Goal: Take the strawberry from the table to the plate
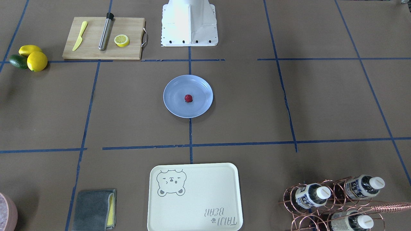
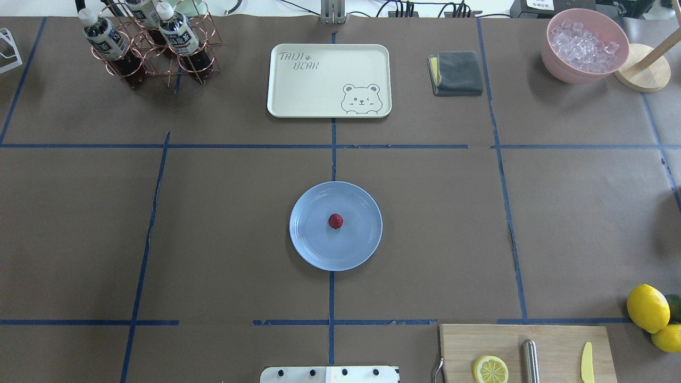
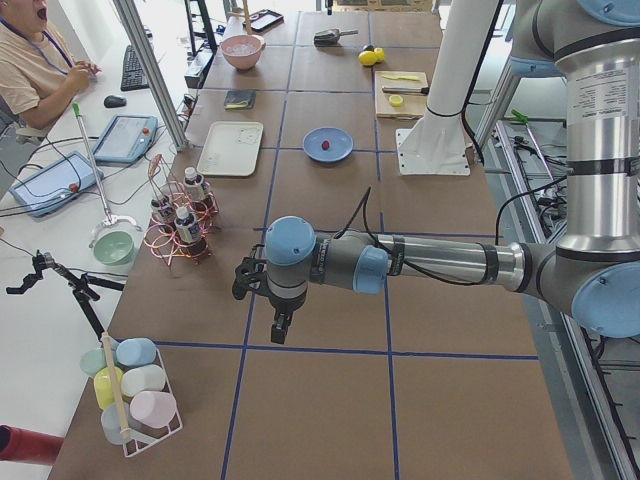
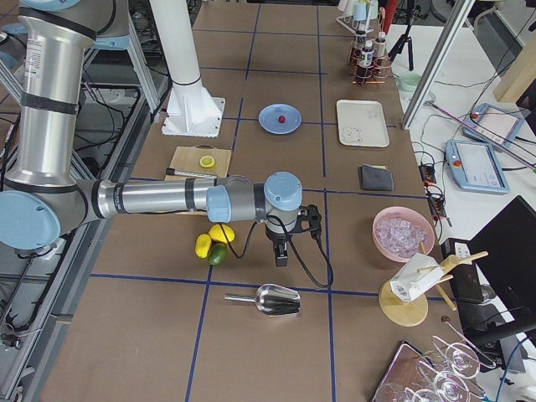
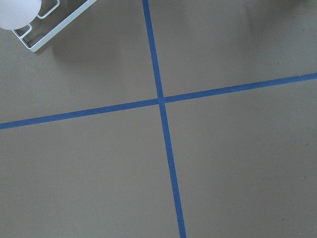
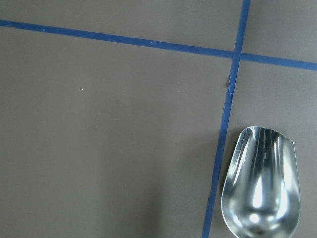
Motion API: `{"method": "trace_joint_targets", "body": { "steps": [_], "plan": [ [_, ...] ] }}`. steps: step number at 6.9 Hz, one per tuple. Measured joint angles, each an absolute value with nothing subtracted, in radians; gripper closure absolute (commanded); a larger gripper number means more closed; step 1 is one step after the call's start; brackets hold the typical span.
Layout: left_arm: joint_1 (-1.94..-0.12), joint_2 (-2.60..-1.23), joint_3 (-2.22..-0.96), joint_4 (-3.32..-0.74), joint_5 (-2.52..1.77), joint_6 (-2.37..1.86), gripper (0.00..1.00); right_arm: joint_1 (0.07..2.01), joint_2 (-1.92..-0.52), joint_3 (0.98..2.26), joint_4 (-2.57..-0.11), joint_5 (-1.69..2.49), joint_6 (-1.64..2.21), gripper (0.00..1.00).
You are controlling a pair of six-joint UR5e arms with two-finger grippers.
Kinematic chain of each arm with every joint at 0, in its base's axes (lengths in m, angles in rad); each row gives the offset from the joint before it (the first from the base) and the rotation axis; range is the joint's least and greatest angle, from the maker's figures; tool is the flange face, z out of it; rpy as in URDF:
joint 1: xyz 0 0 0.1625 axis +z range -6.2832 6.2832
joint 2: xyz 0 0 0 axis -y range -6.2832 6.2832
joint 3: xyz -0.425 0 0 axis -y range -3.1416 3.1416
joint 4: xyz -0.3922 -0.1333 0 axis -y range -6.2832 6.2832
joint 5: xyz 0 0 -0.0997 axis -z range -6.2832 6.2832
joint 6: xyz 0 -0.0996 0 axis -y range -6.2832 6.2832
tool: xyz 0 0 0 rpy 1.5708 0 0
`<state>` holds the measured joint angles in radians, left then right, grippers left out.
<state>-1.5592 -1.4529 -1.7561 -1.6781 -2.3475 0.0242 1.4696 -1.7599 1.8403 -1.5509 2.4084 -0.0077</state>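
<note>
Now the strawberry (image 2: 335, 221) sits mid-plate (image 2: 308, 250) on the bench (image 2: 213, 239), well apart from both jaws; I cannot tell whether either set is open.

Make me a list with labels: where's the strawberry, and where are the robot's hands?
strawberry: lying in the middle of the pale blue plate
plate: at the table centre, over a blue tape line
left gripper: far from the plate, above bare table; open or shut cannot be told
right gripper: far from the plate, near a metal scoop; cannot be told
task: looks done
</note>
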Motion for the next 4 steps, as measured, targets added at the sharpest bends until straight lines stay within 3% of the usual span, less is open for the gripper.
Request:
{"method": "trace_joint_targets", "body": {
  "steps": [4],
  "plan": [
    [-1.562, -1.443, -1.771, -1.585, -2.347, 0.035, 0.0, 1.47, -1.761, 1.839, -1.551, 2.408, -0.008, 0.0]
  ]
}}
